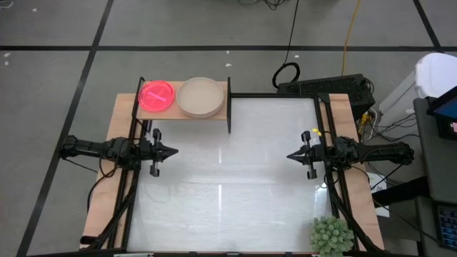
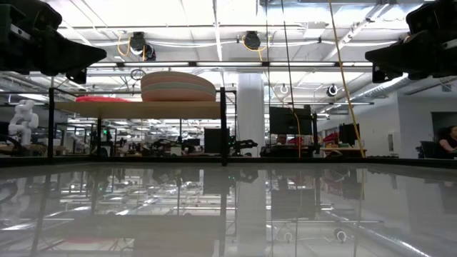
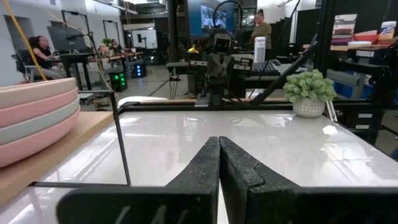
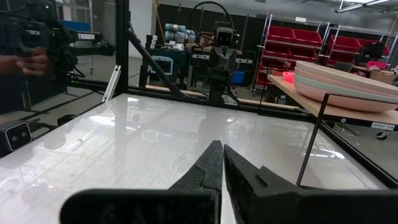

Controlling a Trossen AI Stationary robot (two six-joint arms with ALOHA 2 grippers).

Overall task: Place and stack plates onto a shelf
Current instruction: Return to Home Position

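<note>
High view: glossy white desk (image 1: 235, 178), grey floor (image 1: 57, 86) around. Pink plates (image 1: 157, 96) & beige plates (image 1: 201, 97) stacked on shelf (image 1: 221, 113), far-left corner; stack counts unclear. L tool (image 1: 173, 151), R tool (image 1: 290, 155) both closed, at desk sides.

Black arms (image 1: 107, 150), tapered end effectors (image 1: 173, 151) (image 1: 290, 155)

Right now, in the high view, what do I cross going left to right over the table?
neon pink plates → stack of big plates → right gripper → green plant. Left gripper overlaps the pink plates, so it is left out.
</note>
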